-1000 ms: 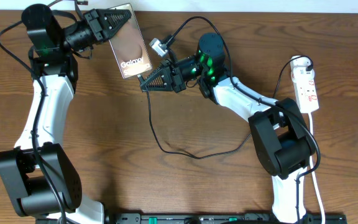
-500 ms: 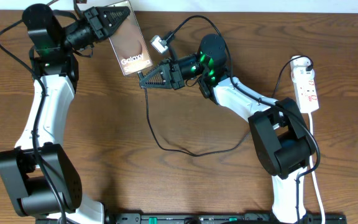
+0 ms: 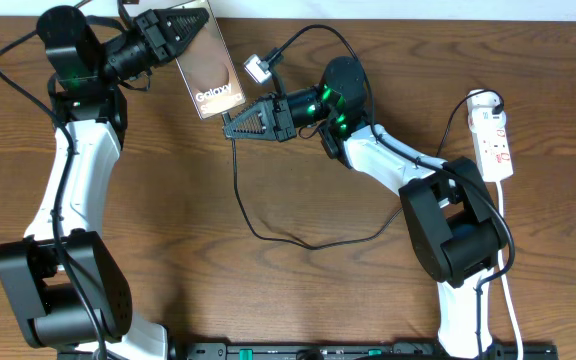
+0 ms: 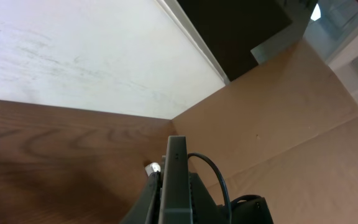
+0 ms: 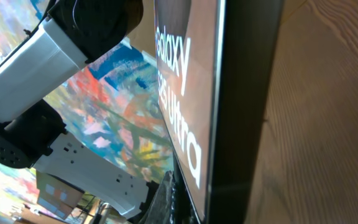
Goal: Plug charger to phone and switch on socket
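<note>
The phone (image 3: 211, 65) hangs above the table's far edge, its lit screen showing "Galaxy", with my left gripper (image 3: 190, 35) shut on its upper end. In the left wrist view the phone (image 4: 177, 180) stands edge-on between the fingers. My right gripper (image 3: 230, 126) is shut on the tip of the charger (image 3: 251, 220), right at the phone's lower end. The right wrist view is filled by the phone's screen (image 5: 185, 93) and dark side (image 5: 244, 124), almost touching the gripper (image 5: 182, 202); the plug tip is hidden. The socket (image 3: 494, 140) lies far right.
The black charger cable loops over the wooden table (image 3: 268, 300) from my right gripper under the right arm to the socket. The socket's white cord (image 3: 508, 290) runs down the right edge. My right gripper's small silver camera (image 3: 257, 70), with its dark cable, sits beside the phone.
My right gripper has barely moved, still holding the charger tip at the phone's lower end. The left gripper and phone have barely shifted.
</note>
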`<act>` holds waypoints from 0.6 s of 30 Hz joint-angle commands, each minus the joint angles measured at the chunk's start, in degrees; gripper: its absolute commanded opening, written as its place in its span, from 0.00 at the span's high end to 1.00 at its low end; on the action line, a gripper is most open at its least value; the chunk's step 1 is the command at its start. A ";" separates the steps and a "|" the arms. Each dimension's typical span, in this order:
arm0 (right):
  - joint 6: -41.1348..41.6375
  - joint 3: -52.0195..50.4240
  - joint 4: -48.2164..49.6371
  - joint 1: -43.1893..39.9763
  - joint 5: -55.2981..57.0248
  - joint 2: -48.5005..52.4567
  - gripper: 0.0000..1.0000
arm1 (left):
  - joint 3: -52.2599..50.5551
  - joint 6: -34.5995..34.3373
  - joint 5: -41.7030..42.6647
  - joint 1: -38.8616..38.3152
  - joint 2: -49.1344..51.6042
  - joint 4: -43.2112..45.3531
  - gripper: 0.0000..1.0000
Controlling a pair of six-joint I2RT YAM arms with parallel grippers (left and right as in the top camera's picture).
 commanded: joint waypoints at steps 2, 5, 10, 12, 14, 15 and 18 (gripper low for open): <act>0.46 1.16 0.90 -1.60 9.14 -0.02 0.99 | 0.28 1.86 10.45 -1.57 -0.31 -0.17 0.93; 0.66 1.16 0.90 -1.88 9.11 -0.02 0.99 | 0.31 1.99 12.57 -1.57 -0.31 -0.15 0.93; 0.92 1.16 0.96 -2.27 9.14 -0.02 0.99 | 0.28 2.21 14.62 -1.57 -0.31 -0.17 0.93; 0.92 1.16 1.18 -2.27 9.16 -0.02 0.99 | 0.28 2.21 14.64 -1.57 -0.31 -0.17 0.93; 0.90 1.16 1.40 -2.27 9.20 -0.02 0.99 | 0.31 2.21 14.62 -1.57 -0.31 -0.17 0.93; 0.90 1.16 1.51 -2.27 9.31 -0.02 0.99 | 0.31 2.21 14.62 -1.57 -0.31 -0.15 0.93; 0.90 1.16 1.49 -2.27 9.57 -0.02 0.99 | 0.31 2.23 14.56 -1.57 -0.31 -0.15 0.92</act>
